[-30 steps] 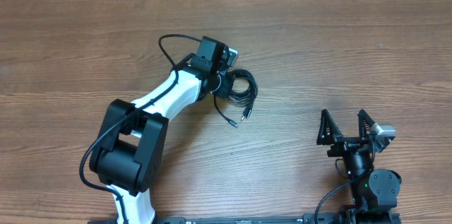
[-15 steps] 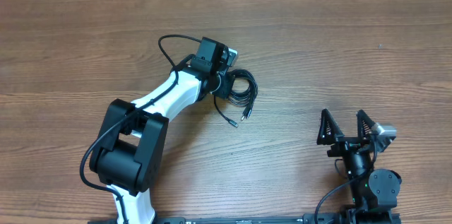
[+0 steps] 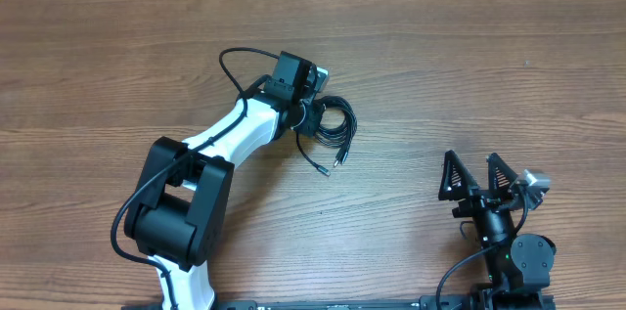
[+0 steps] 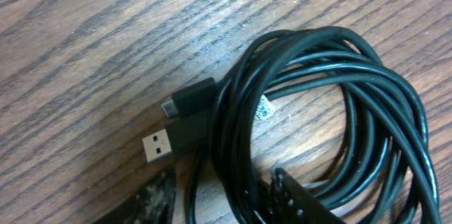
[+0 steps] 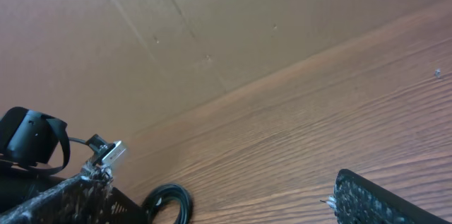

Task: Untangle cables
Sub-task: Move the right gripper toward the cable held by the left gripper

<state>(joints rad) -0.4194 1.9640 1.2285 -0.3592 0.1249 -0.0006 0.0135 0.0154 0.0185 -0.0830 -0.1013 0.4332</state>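
Observation:
The cables [image 3: 337, 122] lie as one coiled black bundle on the wooden table [image 3: 469, 66], with two loose plug ends [image 3: 331, 164] trailing toward me. In the left wrist view the coil [image 4: 367, 90] fills the right half of the frame, with a USB plug [image 4: 157, 146] and a smaller plug [image 4: 185, 100] at its left. My left gripper [image 3: 311, 114] is down at the coil's left edge, its jaws open and straddling several strands [image 4: 236, 181], with bare wood showing among them. My right gripper [image 3: 471, 159] is open and holds nothing, far off at the near right. From there the coil [image 5: 173, 199] shows small.
A tan cardboard wall [image 5: 212, 33] rises behind the table's far edge. The left arm's own thick black wire [image 3: 240, 56] loops up behind its wrist. The right arm's base [image 3: 514, 256] stands at the near right edge.
The right gripper has shifted very slightly. The left gripper and the coil stay where they were.

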